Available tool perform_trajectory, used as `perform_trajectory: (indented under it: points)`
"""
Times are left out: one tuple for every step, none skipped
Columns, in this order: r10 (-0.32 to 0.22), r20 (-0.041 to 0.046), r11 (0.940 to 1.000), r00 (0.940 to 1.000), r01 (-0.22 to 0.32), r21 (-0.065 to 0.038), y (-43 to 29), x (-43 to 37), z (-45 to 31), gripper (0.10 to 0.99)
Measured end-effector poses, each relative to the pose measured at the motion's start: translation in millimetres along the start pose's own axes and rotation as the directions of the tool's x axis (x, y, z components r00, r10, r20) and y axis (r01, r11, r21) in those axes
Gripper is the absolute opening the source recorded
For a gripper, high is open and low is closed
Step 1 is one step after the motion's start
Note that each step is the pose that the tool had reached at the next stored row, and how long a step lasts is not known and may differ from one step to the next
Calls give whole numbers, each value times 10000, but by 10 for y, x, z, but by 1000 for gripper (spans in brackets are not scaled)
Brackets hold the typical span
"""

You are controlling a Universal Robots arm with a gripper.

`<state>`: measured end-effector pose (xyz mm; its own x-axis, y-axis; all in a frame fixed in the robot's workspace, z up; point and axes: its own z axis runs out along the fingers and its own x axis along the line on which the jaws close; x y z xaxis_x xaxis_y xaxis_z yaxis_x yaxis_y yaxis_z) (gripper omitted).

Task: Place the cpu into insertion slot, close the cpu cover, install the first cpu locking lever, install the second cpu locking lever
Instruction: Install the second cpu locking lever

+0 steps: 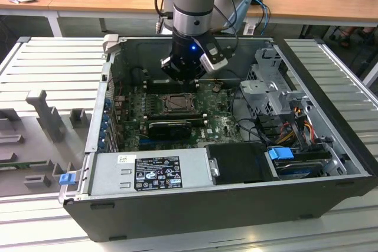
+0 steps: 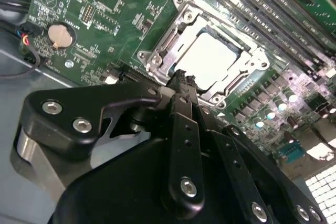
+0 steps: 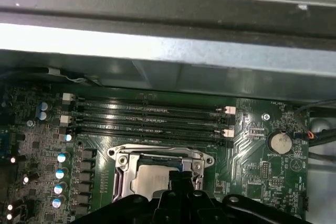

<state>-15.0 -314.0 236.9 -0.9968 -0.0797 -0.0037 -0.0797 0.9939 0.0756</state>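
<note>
**Arm upright over the socket, fingers drawn together**

In the exterior view the arm [image 1: 198, 4] stands nearly vertical inside the open computer case [image 1: 195, 205], its gripper [image 1: 183, 74] poised just above the insertion slot [image 1: 176, 104] on the motherboard [image 1: 218, 125]. In the second wrist view the gripper [image 2: 181, 80] has its fingers [image 2: 184, 124] closed together, holding nothing, tips near the socket's edge. The cpu [image 2: 212, 56] lies seated in the insertion slot [image 2: 157, 56], the cpu cover [image 2: 247, 61] lying down around it.
</note>
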Motion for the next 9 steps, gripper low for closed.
perform_trajectory:
  points:
    - [0,0,10000,10000,0,0,-20,2,-1,106]
    - [0,0,10000,10000,0,0,-46,4,-2,106]
    - [0,0,10000,10000,0,0,-64,5,-3,106]
    - [-1,0,10000,10000,1,0,-96,7,-5,106]
    - [-1,0,10000,10000,1,1,-119,9,-6,106]
    - [-1,0,10000,10000,1,-1,-138,11,-8,106]
    - [-1,0,10000,10000,1,0,-144,12,-12,106]
    - [0,-1,10000,10000,0,1,-148,12,-32,106]
    - [2,-1,10000,10000,-2,1,-148,13,-60,106]
